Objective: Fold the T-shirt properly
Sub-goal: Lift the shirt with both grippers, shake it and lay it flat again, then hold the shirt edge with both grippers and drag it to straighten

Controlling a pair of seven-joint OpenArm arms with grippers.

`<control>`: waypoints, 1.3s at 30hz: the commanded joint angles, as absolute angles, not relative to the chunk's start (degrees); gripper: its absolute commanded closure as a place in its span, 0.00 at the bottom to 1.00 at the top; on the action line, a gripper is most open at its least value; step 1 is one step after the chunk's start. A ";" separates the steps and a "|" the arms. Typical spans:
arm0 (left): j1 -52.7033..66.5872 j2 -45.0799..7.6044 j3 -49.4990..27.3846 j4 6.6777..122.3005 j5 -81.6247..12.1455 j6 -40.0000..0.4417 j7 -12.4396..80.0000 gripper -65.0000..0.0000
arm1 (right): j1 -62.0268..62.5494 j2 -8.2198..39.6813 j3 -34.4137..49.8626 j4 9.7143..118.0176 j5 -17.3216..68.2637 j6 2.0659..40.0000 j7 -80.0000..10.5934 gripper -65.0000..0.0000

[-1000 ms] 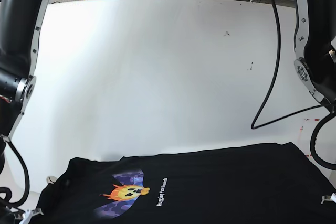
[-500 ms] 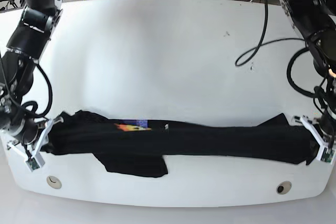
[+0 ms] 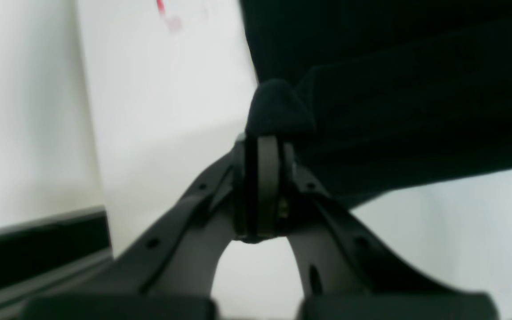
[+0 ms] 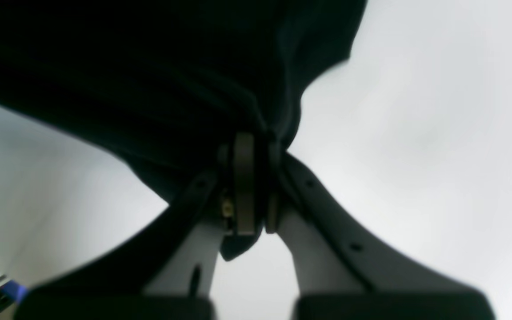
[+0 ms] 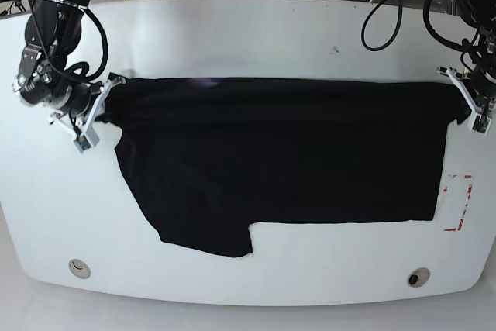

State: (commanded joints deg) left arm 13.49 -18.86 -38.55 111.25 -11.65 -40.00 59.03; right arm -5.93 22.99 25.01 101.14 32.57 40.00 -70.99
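A: I'm logging both ends. What are you reading on the left gripper (image 3: 262, 155)?

B: I'm seeing its fingers closing tightly on a bunched edge of the black T-shirt (image 5: 294, 153), with cloth bulging above the pinch and a bit hanging below. In the base view it is sitting at the scene's right, far side.

A: And the right gripper (image 4: 254, 155)?

B: I'm reading the same state: fingers pressed together, pinching gathered cloth, a loose tail dangling beneath. It is sitting at the scene's left, far side.

A: Shirt position?

B: I'm holding its far edge stretched nearly straight between the two grippers. The rest is spreading toward the near side over the white table (image 5: 333, 269), with one flap at the near left reaching nearer than the rest. A faint purple patch (image 5: 205, 81) is showing at the far edge.

A: Surroundings?

B: I'm noting red marks (image 5: 457, 203) on the table, just beside the shirt's right edge, and two round fittings (image 5: 79, 268) near the table's near edge, one left, one right.
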 joint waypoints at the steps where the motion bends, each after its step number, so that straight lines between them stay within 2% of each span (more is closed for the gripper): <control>1: 14.02 -18.86 -38.46 111.25 -11.56 -40.00 59.03 1.00 | -6.73 22.99 25.01 101.14 32.57 40.00 -70.90 1.00; 7: 16.84 -18.86 -38.37 111.16 -11.56 -40.00 58.95 1.00 | -10.68 22.99 25.01 100.88 32.75 40.00 -68.09 1.00; 12: 12.79 -18.95 -38.29 110.55 -11.47 -40.00 58.95 1.00 | -10.24 22.90 24.84 100.79 32.75 40.00 -67.74 1.00; 21: 1.63 -22.73 -29.67 93.93 -11.47 -40.00 58.86 1.00 | -5.58 21.85 24.66 95.43 32.40 40.00 -67.65 1.00; 31: -1.45 -25.10 -23.34 85.14 -11.47 -40.00 52.79 1.00 | -2.68 21.32 24.48 88.92 32.40 40.00 -64.31 0.99; 33: -2.59 -26.15 -21.14 83.56 -11.47 -40.00 52.70 0.98 | -2.15 21.23 24.48 87.87 32.40 40.00 -63.25 0.94; 34: -3.12 -26.68 -20.26 82.51 -11.47 -40.00 52.70 0.93 | -2.15 21.41 24.57 87.78 32.40 40.00 -62.90 0.89; 39: -6.64 -27.47 -20.53 76.09 -11.47 -40.00 52.70 0.58 | -1.89 21.93 24.84 87.96 32.31 40.00 -62.11 0.51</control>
